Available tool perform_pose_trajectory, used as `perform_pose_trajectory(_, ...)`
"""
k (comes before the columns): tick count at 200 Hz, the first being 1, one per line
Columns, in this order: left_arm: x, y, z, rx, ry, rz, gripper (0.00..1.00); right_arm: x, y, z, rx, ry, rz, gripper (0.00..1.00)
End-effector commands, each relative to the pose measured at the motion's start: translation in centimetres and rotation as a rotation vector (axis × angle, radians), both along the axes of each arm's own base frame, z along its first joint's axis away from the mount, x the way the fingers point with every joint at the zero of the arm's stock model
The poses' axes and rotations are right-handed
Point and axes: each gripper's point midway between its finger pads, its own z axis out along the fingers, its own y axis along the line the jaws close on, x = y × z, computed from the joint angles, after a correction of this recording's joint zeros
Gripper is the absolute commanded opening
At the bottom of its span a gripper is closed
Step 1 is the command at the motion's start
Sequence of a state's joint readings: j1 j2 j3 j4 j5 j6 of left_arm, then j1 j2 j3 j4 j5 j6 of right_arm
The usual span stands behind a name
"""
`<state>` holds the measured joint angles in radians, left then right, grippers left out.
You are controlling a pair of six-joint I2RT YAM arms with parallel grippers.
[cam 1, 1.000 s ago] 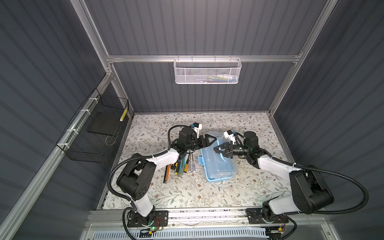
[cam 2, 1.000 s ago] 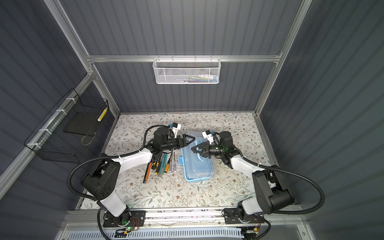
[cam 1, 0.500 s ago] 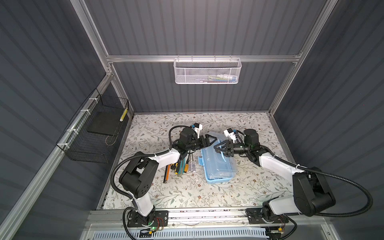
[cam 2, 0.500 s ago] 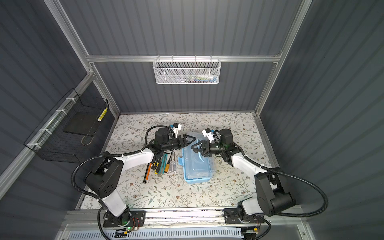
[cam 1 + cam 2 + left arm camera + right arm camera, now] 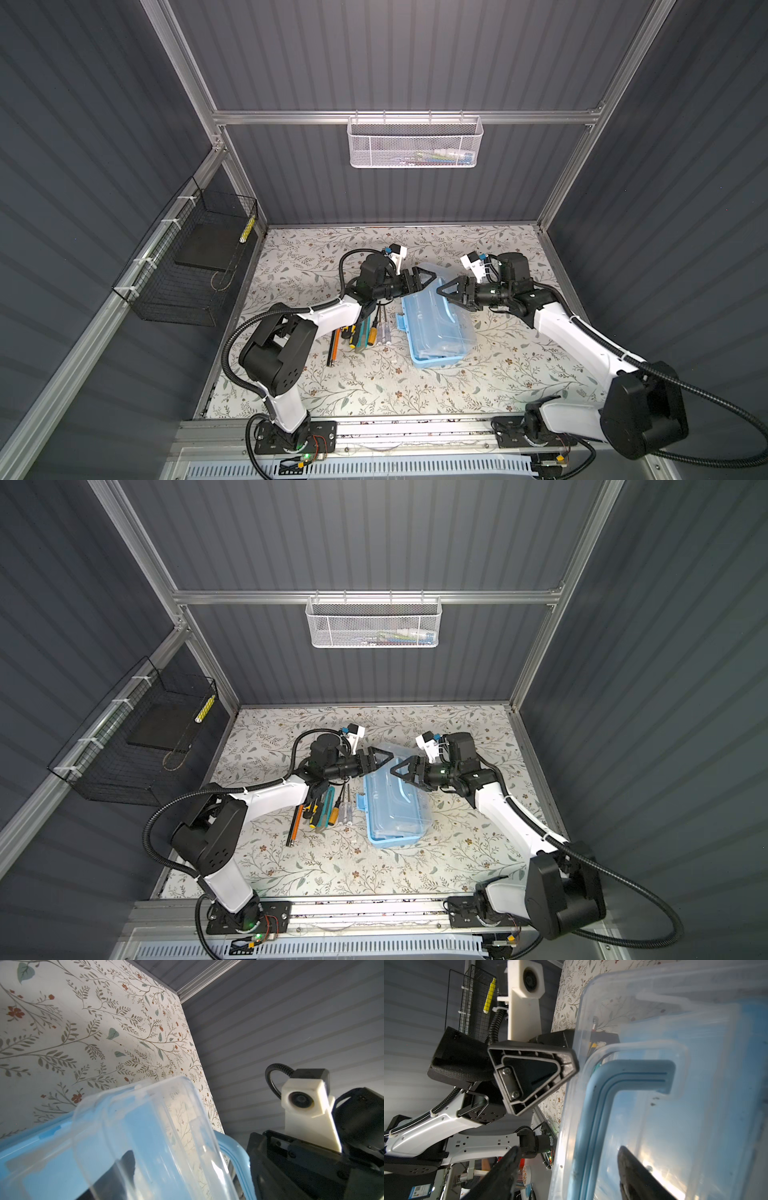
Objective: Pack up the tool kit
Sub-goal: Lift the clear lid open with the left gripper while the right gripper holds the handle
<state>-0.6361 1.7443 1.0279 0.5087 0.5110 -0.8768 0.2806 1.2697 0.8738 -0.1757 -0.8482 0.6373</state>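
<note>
The tool kit box (image 5: 436, 328) (image 5: 395, 812) is light blue with a clear lid and lies mid-table in both top views. Its blue handle (image 5: 623, 1076) stands up from the lid. Screwdrivers and a teal knife (image 5: 361, 332) (image 5: 326, 810) lie loose to the left of the box. My left gripper (image 5: 428, 277) (image 5: 386, 757) is open at the box's far-left corner. One of its fingers (image 5: 124, 1165) shows through the clear lid (image 5: 145, 1118). My right gripper (image 5: 444, 289) (image 5: 397, 769) (image 5: 569, 1150) is open over the far end, with its fingers straddling the lid edge and handle. I cannot tell whether the lid is fully seated.
A white mesh basket (image 5: 413, 143) hangs on the back wall. A black wire basket (image 5: 195, 257) with a yellow item hangs on the left wall. The two grippers face each other closely over the box. The floral tabletop (image 5: 374, 382) lies in front.
My right gripper's jaws have spread from nearly shut to wide apart. The left gripper has kept its place over the box corner and stayed open.
</note>
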Motion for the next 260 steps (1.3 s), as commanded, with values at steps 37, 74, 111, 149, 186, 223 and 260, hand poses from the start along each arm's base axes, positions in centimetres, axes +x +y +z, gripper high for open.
perform_pose_trajectory(37, -0.3, -2.4, 5.6, -0.057, -0.098, -0.059, 0.87, -1.5, -4.6, 3.4, -0.1, -0.103, -0.201, 0.76)
perform_pose_trajectory(74, -0.4, -4.9, 6.9, -0.055, -0.122, -0.096, 0.88, -4.1, -7.1, 3.1, -0.16, -0.109, -0.294, 0.77)
perform_pose_trajectory(111, -0.6, -7.9, 7.6, -0.076, -0.126, -0.132, 0.88, -5.9, -8.7, 2.5, -0.216, -0.113, -0.348, 0.77)
perform_pose_trajectory(149, -0.8, -9.7, 9.6, -0.083, -0.161, -0.149, 0.91, -6.9, -9.8, 3.0, -0.238, -0.138, -0.393, 0.78)
perform_pose_trajectory(186, -0.8, -11.2, 10.1, -0.084, -0.168, -0.166, 0.92, -7.1, -11.0, 2.9, -0.288, -0.146, -0.445, 0.79)
perform_pose_trajectory(223, -0.1, -13.3, 10.2, -0.062, -0.18, -0.211, 0.94, -7.4, -15.4, 2.4, -0.492, -0.119, -0.616, 0.82)
perform_pose_trajectory(260, 1.0, -14.0, 9.8, -0.016, -0.211, -0.217, 0.99, -7.6, -16.5, 3.4, -0.522, -0.158, -0.658, 0.84)
